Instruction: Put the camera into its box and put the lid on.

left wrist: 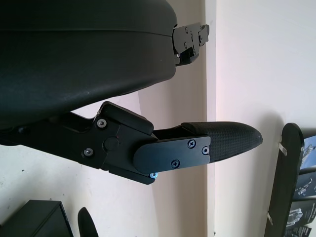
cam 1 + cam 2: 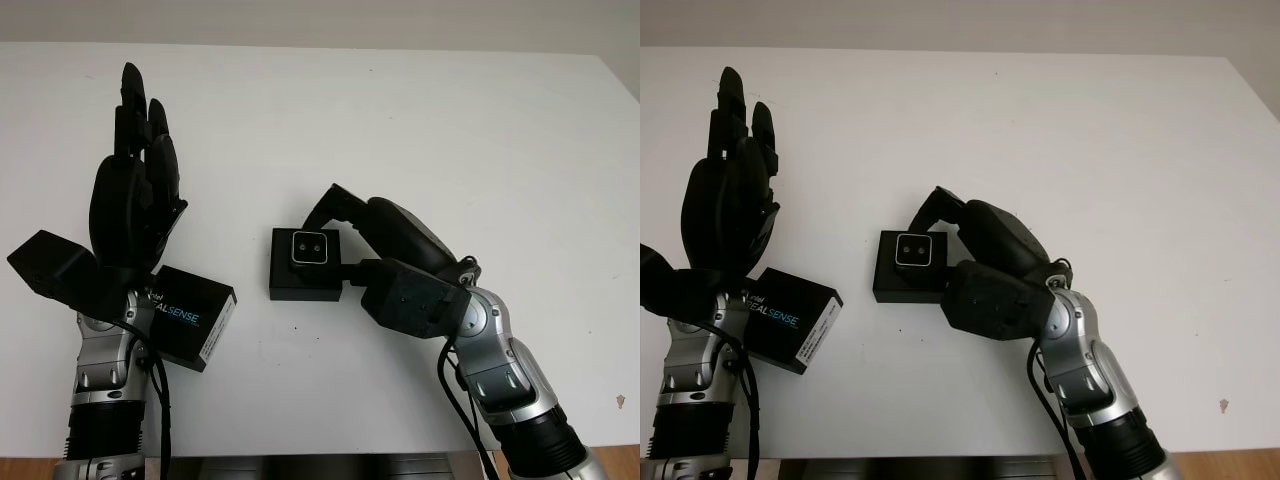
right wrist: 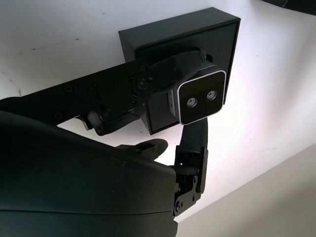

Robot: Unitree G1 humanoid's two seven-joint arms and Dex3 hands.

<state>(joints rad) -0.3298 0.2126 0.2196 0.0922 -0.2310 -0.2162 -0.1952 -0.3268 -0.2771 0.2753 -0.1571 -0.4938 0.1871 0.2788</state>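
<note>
The small camera (image 2: 311, 248), silver-rimmed with two lenses pointing up, is pinched in my right hand (image 2: 335, 225), which is shut on it. Its fingers (image 3: 163, 74) close on the camera (image 3: 201, 97) from both sides. It sits over the far half of the open black box (image 2: 300, 285) at the table's middle; I cannot tell whether it touches the bottom. The black lid (image 2: 190, 318), printed REALSENSE, lies at the front left, partly under my left wrist. My left hand (image 2: 140, 130) is open, raised above the table beyond the lid.
The white table (image 2: 430, 130) stretches wide behind and to the right of the box. Its right edge (image 2: 622, 100) runs along the far right, and its front edge (image 2: 320, 452) is just below my arms.
</note>
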